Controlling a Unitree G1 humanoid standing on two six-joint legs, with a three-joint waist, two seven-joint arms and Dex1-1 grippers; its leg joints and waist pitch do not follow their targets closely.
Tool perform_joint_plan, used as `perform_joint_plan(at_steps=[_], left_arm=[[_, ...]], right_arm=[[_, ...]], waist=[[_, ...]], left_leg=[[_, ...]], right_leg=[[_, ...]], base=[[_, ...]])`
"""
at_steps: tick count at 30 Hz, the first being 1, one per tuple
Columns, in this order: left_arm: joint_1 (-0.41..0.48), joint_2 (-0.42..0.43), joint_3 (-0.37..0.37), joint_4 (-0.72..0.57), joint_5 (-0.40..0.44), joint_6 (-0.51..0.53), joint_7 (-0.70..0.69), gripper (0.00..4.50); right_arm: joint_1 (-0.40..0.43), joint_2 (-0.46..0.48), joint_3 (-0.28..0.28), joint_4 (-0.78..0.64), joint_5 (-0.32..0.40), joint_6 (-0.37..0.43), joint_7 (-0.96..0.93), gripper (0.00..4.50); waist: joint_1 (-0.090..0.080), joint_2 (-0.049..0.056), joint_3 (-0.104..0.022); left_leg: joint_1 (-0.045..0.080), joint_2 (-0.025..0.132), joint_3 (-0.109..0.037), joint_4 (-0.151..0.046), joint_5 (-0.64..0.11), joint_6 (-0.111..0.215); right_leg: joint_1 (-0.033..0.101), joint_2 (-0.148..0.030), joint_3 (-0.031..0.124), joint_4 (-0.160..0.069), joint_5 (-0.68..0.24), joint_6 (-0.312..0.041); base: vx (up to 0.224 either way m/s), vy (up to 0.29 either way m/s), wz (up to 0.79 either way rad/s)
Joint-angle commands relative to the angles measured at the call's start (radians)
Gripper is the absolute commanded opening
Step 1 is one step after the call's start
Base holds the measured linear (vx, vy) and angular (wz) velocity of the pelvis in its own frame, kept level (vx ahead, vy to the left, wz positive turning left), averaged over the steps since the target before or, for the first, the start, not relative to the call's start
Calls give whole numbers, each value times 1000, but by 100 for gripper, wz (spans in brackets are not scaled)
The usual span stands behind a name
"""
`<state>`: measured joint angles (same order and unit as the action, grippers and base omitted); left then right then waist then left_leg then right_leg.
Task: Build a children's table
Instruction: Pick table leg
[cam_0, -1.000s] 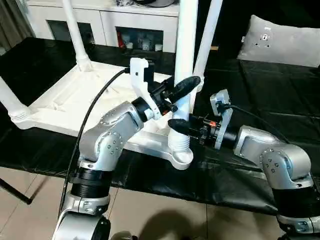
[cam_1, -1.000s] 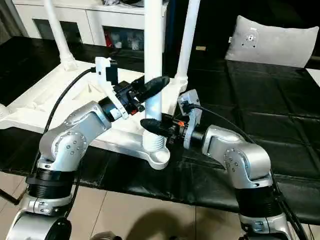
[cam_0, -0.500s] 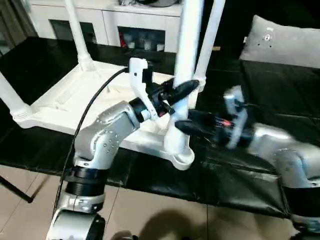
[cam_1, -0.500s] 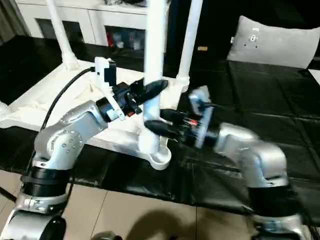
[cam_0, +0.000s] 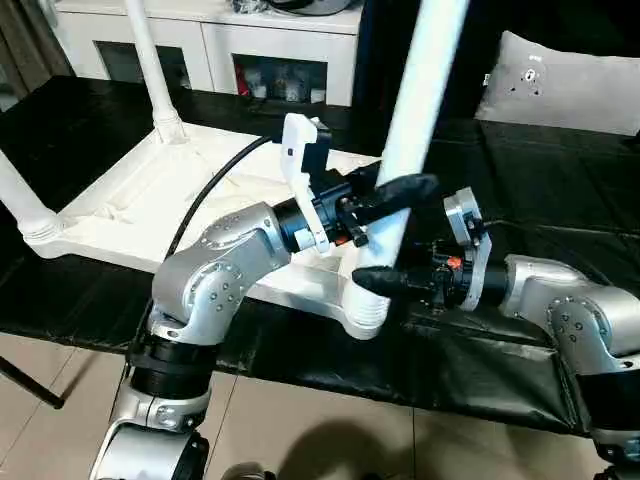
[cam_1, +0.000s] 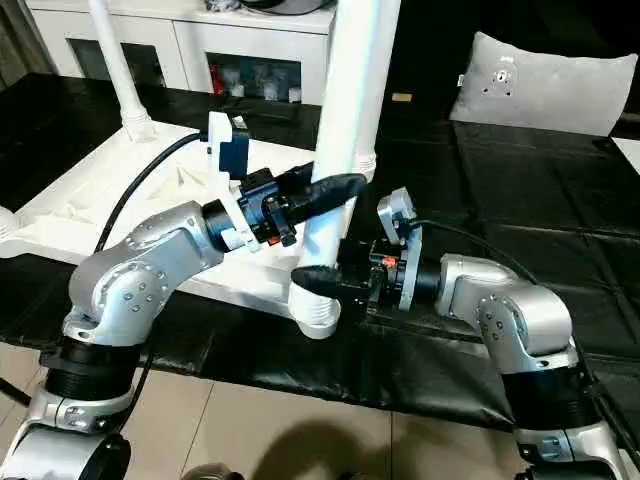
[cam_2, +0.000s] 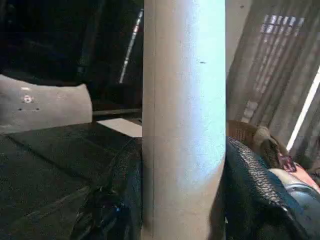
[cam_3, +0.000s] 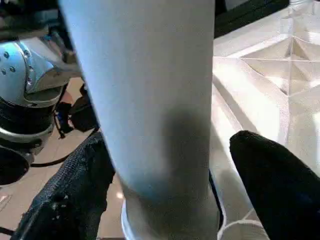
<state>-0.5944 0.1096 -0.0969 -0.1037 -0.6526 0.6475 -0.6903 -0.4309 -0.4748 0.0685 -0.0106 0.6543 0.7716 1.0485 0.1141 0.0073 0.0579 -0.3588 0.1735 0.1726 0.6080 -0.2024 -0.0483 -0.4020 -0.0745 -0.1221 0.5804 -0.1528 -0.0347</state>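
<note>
Two sets of black fingers at one white leg (cam_0: 415, 110): left fingers (cam_0: 400, 190) clamped on its shaft, right fingers (cam_3: 272, 187) spread apart, flanking its base without gripping. Leg tilted, foot in near corner socket (cam_0: 365, 310) of upturned table top (cam_0: 150, 200), on black-covered bench (cam_0: 520, 240).

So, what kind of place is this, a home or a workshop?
Probably a home room, though set up for robot work: a white cabinet with glass doors at the back, a grey cushion and curtains.
</note>
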Motion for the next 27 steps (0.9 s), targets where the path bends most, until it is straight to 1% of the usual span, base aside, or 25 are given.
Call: perform_joint_plan(at_steps=[1,3,4,5,8,9,10,12,14,15,16,18,19,20,22,24,26,27], left_arm=[[0,3,-15,-27,8,-5,-18,184],[3,5,-20,-30,12,-7,-19,184],[5,6,-21,-34,11,-7,-19,184],[6,6,-22,-35,11,-7,-20,184],[5,8,-26,-36,10,-9,-21,184],[4,8,-28,-35,11,-11,-21,184],[3,8,-28,-34,13,-12,-23,184],[2,7,-29,-33,14,-14,-23,184],[1,6,-30,-33,13,-15,-23,184],[0,4,-30,-32,13,-17,-22,184],[0,4,-31,-31,12,-18,-22,184],[-1,4,-31,-31,12,-18,-21,184],[-1,4,-31,-31,12,-19,-21,184],[-1,5,-30,-31,11,-19,-22,184],[0,5,-30,-30,12,-20,-23,184],[-1,5,-28,-28,15,-20,-24,184],[-1,5,-28,-28,16,-20,-25,184],[-1,5,-27,-28,16,-19,-27,184]], right_arm=[[-15,0,5,14,0,-15,12,360],[-14,2,5,16,4,-15,18,356],[-13,4,6,19,5,-16,23,330],[-14,5,7,20,6,-18,26,318],[-14,8,7,19,11,-14,36,309],[-14,9,8,19,9,-14,39,299],[-15,10,8,21,9,-13,40,275],[-16,11,7,24,10,-12,41,270],[-15,12,7,24,16,-9,45,241],[-15,13,8,24,13,-11,45,241],[-15,14,9,25,8,-14,45,226],[-15,14,9,26,6,-16,45,216],[-15,16,11,29,-6,-26,40,214],[-15,18,9,28,0,-21,46,245],[-16,22,2,28,13,-4,45,274],[-17,21,3,28,11,1,42,273],[-17,18,7,27,5,-3,41,308],[-16,17,10,25,6,-2,44,308]], waist=[[3,-18,-79],[3,-19,-79],[3,-18,-78],[3,-19,-79],[3,-17,-79],[3,-17,-79],[3,-17,-79],[3,-17,-79],[3,-17,-79],[3,-17,-79],[3,-18,-79],[3,-17,-79],[3,-17,-80],[2,-17,-79],[2,-17,-80],[3,-16,-80],[3,-16,-80],[3,-17,-80]], left_leg=[[-3,52,-17,-59,-51,73],[-4,51,-16,-58,-54,70],[-5,51,-17,-59,-54,69],[-4,51,-17,-59,-53,69],[-4,51,-17,-58,-55,69],[-3,52,-17,-59,-54,68],[-3,52,-17,-59,-55,68],[-3,52,-17,-59,-56,67],[-3,52,-17,-59,-55,67],[-3,52,-17,-59,-54,67],[-4,51,-17,-59,-54,67],[-4,51,-17,-59,-55,66],[-4,52,-17,-59,-56,64],[-3,52,-18,-59,-57,65],[-3,51,-17,-59,-54,66],[-3,52,-18,-59,-54,67],[-4,52,-18,-59,-53,67],[-3,52,-17,-58,-53,67]], right_leg=[[66,-79,58,-67,-325,-94],[67,-78,58,-68,-330,-90],[68,-79,58,-68,-333,-87],[68,-79,57,-68,-335,-85],[67,-78,58,-68,-334,-85],[66,-78,58,-68,-331,-86],[66,-78,58,-69,-332,-86],[67,-78,58,-68,-330,-87],[67,-78,58,-68,-329,-86],[67,-78,58,-68,-330,-85],[67,-78,58,-68,-331,-85],[67,-79,57,-69,-336,-82],[67,-79,57,-68,-336,-82],[67,-78,57,-69,-336,-83],[67,-78,58,-68,-329,-86],[67,-78,57,-68,-327,-90],[67,-78,58,-66,-319,-92],[67,-79,58,-66,-321,-91]], base=[[0,0,0],[0,0,0],[0,0,0],[0,0,0],[0,0,0],[0,0,0],[0,0,0],[0,0,0],[0,0,0],[0,0,0],[0,0,0],[0,0,0],[0,0,0],[0,0,0],[0,0,0],[0,0,0],[0,0,0],[0,0,0]])
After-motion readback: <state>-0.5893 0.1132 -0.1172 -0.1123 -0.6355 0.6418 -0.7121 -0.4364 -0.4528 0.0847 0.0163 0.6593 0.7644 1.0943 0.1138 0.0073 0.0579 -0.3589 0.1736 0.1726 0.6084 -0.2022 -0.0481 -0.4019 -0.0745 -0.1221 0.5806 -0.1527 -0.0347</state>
